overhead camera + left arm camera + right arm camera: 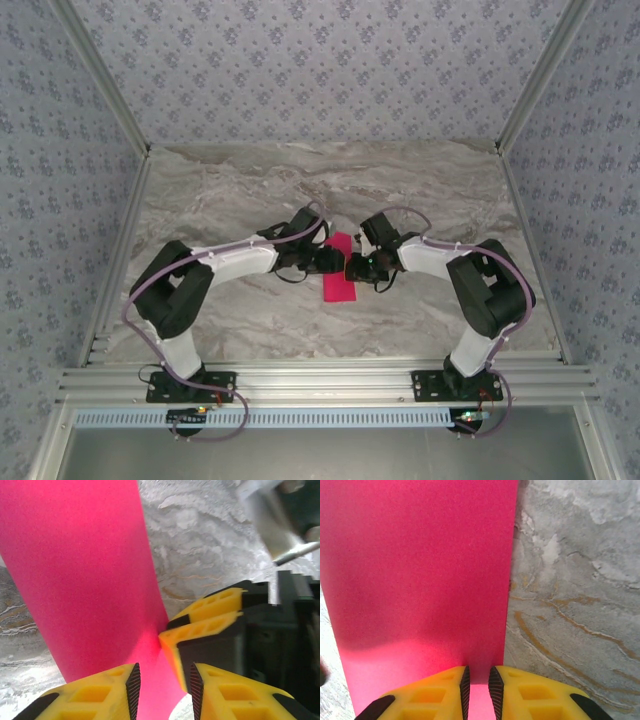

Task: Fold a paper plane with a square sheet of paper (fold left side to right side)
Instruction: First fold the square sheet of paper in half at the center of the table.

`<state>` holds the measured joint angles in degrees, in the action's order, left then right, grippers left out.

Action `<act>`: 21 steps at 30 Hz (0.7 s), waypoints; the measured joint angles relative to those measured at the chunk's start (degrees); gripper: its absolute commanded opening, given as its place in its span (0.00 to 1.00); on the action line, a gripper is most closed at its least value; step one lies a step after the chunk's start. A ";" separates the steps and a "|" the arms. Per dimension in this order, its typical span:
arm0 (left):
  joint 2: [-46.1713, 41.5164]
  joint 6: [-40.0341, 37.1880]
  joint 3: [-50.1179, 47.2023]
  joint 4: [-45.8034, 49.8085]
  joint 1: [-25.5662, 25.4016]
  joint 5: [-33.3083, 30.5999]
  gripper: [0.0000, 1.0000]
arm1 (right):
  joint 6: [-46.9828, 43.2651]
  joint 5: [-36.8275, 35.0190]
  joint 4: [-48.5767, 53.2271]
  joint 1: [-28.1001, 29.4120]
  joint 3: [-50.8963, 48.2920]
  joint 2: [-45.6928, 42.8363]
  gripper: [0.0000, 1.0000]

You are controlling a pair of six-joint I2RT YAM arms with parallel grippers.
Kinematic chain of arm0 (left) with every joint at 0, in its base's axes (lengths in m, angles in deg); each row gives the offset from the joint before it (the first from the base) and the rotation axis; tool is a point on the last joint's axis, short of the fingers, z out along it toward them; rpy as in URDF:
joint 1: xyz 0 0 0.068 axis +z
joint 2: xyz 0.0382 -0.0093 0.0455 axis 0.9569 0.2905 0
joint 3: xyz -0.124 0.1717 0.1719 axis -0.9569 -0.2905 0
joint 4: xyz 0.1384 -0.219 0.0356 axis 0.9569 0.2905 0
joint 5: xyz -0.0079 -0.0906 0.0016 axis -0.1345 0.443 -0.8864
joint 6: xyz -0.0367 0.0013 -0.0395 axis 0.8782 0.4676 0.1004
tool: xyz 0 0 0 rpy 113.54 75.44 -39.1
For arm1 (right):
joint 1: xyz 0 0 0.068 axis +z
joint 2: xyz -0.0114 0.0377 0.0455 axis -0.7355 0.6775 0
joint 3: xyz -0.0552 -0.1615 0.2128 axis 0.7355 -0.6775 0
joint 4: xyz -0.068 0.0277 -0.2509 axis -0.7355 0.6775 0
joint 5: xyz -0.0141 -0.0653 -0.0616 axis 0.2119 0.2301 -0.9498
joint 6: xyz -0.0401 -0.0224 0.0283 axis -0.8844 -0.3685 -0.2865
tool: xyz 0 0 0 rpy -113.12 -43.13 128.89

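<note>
Folding stage: judging by its outline, the paper [340,288] is already lying as a narrow doubled strip, not a full square; the left-to-right fold is looking unfinished.
Paper position: it is lying flat on the desk [250,190], mid-desk, directly between the two arms.
Long axis: the strip is running away from the arm bases toward the far edge, leaning slightly to one side.
Left gripper [162,680]: it is reaching across the strip to near its right long edge with its fingers clearly apart, and pink is showing in the gap; nothing is being clamped.
Right gripper [477,677]: it is standing at the right long edge with a narrow gap between its fingers, and pink is showing through there too; whether it is pressing the strip down cannot be told.
Deciding relation: both grippers are meeting at the strip's middle from opposite sides, almost touching each other.
Next move, as judged: the left edge is already carried across, so the left arm is the one suited to going back and flattening the fold on the left side while the right arm is anchoring the far edge.
</note>
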<state>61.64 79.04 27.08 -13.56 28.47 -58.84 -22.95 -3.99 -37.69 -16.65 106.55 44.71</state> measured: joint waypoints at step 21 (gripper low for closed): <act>2.80 0.70 -4.85 -3.34 1.55 -2.47 0.30 | -1.31 -1.38 1.68 0.44 1.03 0.37 0.25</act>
<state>64.44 79.74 22.23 -16.91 30.02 -61.31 -24.26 -5.37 -36.01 -16.22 107.58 45.08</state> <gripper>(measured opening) 0.305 0.250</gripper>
